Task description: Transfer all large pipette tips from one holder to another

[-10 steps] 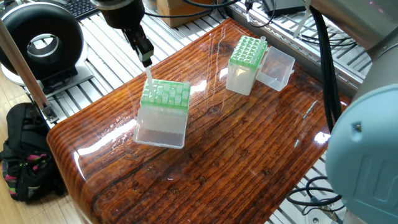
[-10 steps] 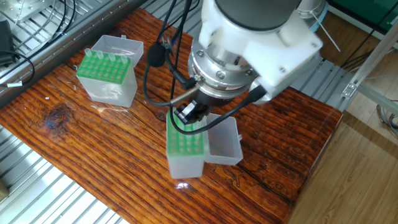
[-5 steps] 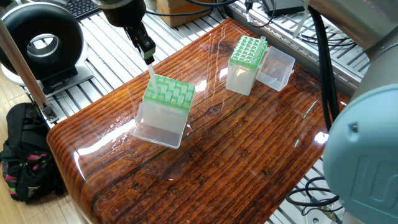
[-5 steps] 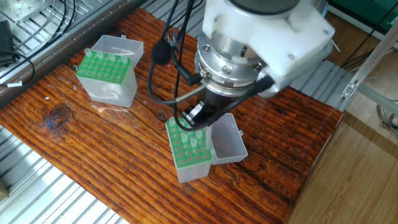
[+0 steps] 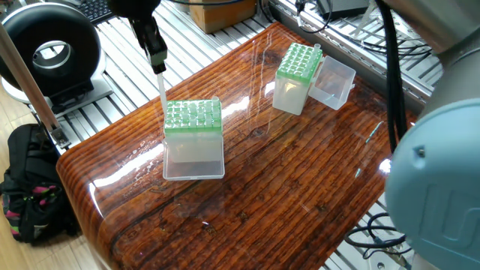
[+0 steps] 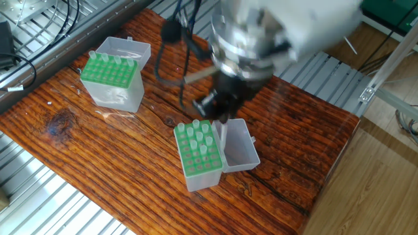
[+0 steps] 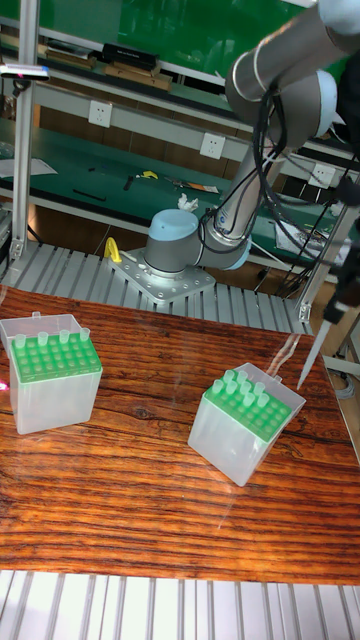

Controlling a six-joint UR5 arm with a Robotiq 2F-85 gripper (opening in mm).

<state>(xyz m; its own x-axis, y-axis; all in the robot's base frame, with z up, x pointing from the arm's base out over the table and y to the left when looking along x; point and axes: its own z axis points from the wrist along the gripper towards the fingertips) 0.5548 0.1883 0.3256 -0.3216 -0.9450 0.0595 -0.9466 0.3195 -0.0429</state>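
1. The claw is clamped on a tip's upper end, just above the near box.
2. The tip looks light, thin, slippery and easily bent; its wide collar seems the best hold.

Two tip boxes well apart on table; pipette tip hangs beside nearer box

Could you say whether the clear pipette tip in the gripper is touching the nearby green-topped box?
No. In one fixed view the clear pipette tip overlaps a corner of the green-topped box, but the tall view puts its end just off the lid.
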